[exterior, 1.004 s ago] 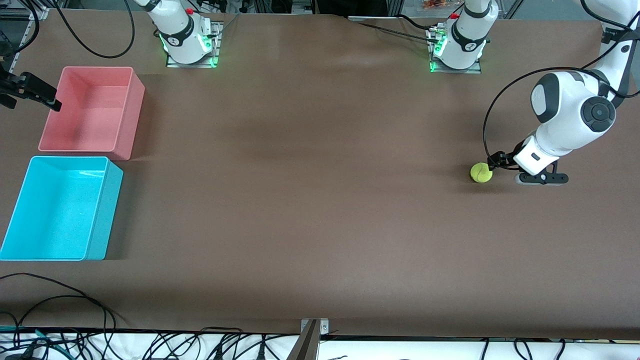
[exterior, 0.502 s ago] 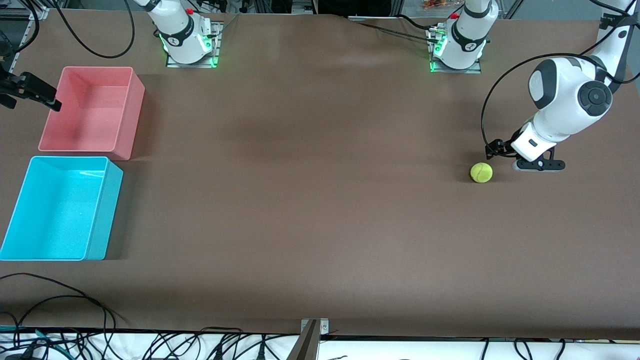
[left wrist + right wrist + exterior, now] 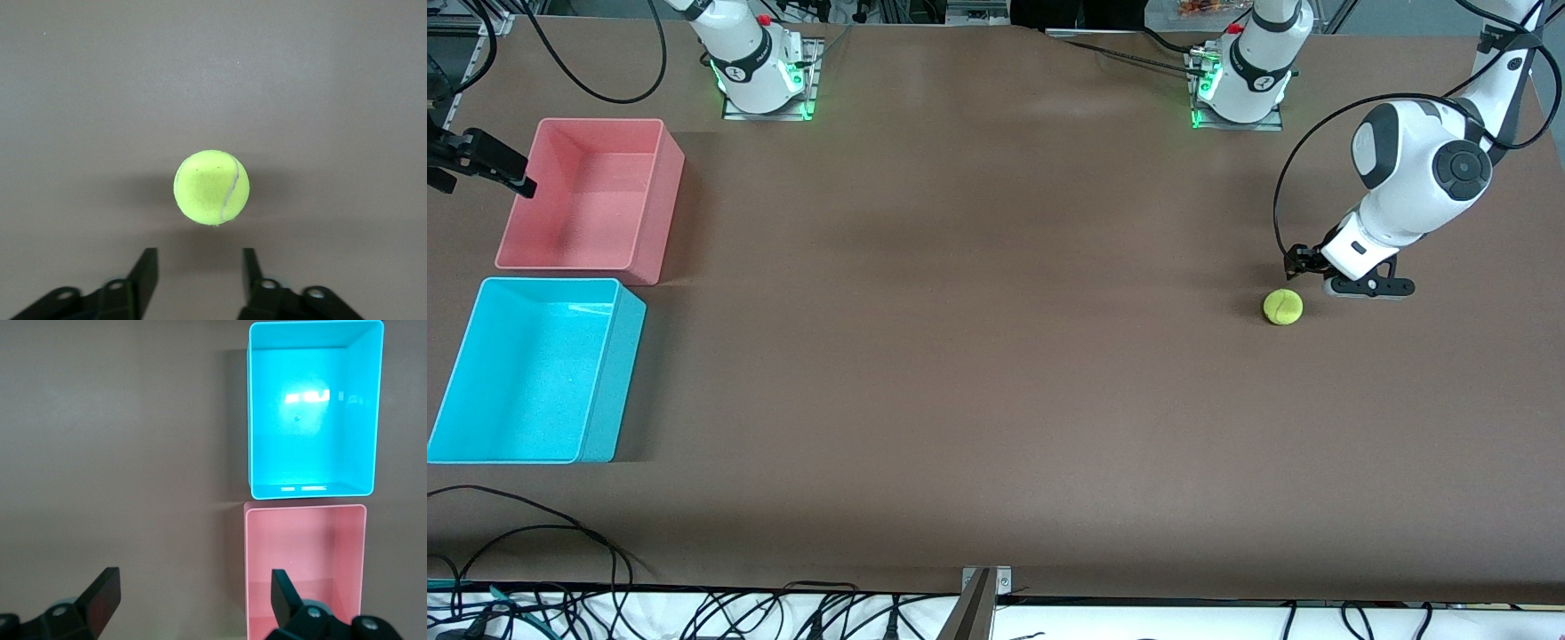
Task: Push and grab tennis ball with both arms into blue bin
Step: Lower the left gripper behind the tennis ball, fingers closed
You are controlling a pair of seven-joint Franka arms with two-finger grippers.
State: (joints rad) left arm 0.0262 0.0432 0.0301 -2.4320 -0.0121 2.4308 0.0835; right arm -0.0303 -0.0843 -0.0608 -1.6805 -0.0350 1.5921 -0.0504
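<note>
Unlabelled tennis ball (image 3: pixel 1282 307), pale seam only

Bare worktop (image 3: pixel 978 356) lay between tennis ball (image 3: pixel 1282 307) and blue bin (image 3: pixel 463 373). Pink bin (image 3: pixel 654 204) stood just beside blue bin, farther from camera.

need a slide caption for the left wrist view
Tennis ball resting on the brown table, just ahead of the left hand, untouched.
</note>
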